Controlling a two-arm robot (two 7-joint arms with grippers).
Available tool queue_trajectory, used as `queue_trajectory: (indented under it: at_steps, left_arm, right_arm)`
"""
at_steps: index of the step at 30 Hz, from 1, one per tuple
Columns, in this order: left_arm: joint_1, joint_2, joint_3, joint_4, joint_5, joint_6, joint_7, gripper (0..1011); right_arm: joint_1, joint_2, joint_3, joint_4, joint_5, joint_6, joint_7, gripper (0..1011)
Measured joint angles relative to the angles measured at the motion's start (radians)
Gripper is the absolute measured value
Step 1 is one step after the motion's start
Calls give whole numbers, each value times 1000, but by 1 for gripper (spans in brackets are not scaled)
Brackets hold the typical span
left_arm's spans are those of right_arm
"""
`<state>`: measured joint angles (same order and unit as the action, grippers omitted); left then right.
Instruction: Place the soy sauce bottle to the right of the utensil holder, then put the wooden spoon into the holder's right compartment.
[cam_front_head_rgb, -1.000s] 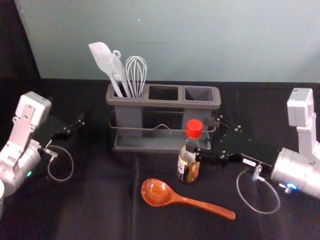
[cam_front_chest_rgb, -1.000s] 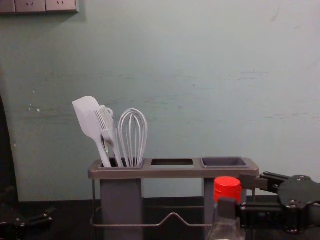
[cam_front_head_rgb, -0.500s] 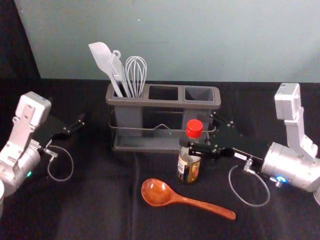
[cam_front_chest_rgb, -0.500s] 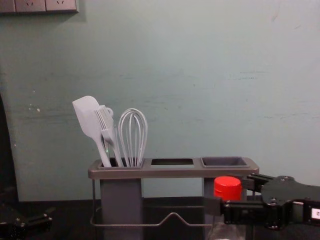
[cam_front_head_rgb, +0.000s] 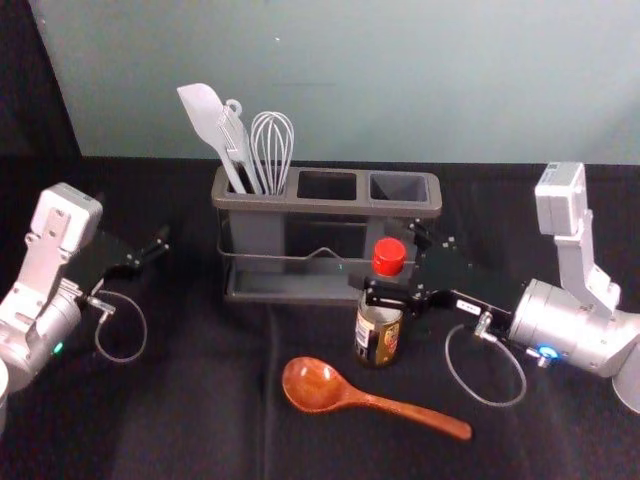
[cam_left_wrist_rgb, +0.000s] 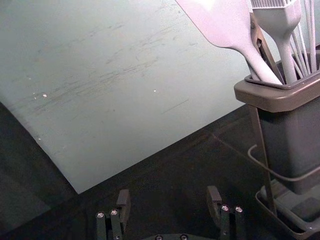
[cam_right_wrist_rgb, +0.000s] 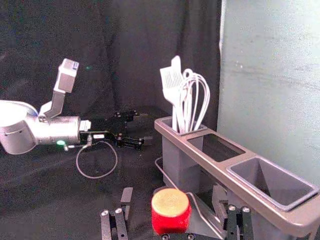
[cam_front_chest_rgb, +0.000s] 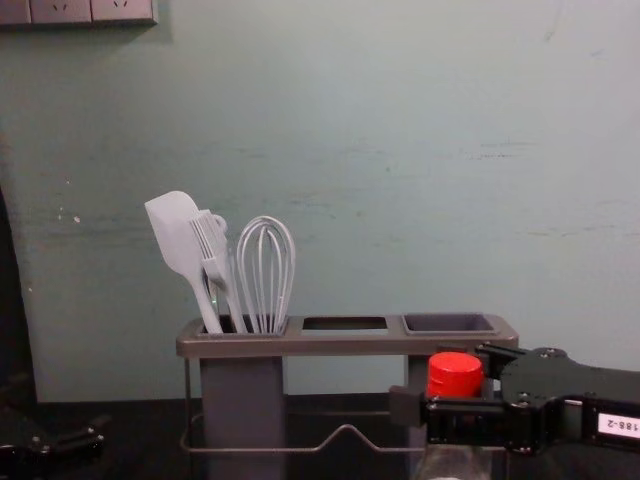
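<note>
My right gripper (cam_front_head_rgb: 386, 260) stands open around the upper part of the soy sauce bottle (cam_front_head_rgb: 378, 337), which is upright before the utensil holder's (cam_front_head_rgb: 290, 204) right part. In the right wrist view the red cap (cam_right_wrist_rgb: 171, 214) lies between the spread fingertips of the right gripper (cam_right_wrist_rgb: 173, 195), with a gap on either side. Nearer than the bottle lies the wooden spoon (cam_front_head_rgb: 315, 385), bowl to the left, handle to the right. The holder's right compartment (cam_front_head_rgb: 398, 187) holds nothing. At the left, my left gripper (cam_front_head_rgb: 150, 243) idles; in its wrist view the left gripper (cam_left_wrist_rgb: 169, 196) is open and empty.
A white spatula (cam_front_head_rgb: 203, 112), a brush and a whisk (cam_front_head_rgb: 272, 150) stand in the holder's left compartment. A pale wall (cam_front_head_rgb: 400, 80) rises behind the holder. Black cloth (cam_front_head_rgb: 200, 400) covers the table, with free room right of the holder.
My right gripper has moved leftward, bringing its near finger across the front of the bottle's neck. The bottle, spoon and left arm have stayed where they were.
</note>
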<state>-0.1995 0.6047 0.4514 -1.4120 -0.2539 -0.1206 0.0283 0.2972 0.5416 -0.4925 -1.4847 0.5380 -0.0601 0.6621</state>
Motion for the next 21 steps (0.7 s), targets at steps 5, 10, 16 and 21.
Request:
queue_trajectory:
  at_steps: [5, 10, 16, 21]
  left_arm:
    - [0, 0, 0, 0, 0, 0, 0, 1005]
    - [0, 0, 0, 0, 0, 0, 0, 1005]
    - [0, 0, 0, 0, 0, 0, 0, 1005]
    - [0, 0, 0, 0, 0, 0, 0, 1005]
  right_arm:
    - [0, 0, -1, 1, -2, -3, 0, 1004]
    - [0, 0, 0, 0, -1, -2, 0, 1004]
    - [0, 0, 1, 0, 1, 0, 0, 909]
    - [0, 1, 1, -1, 2, 1, 0, 771]
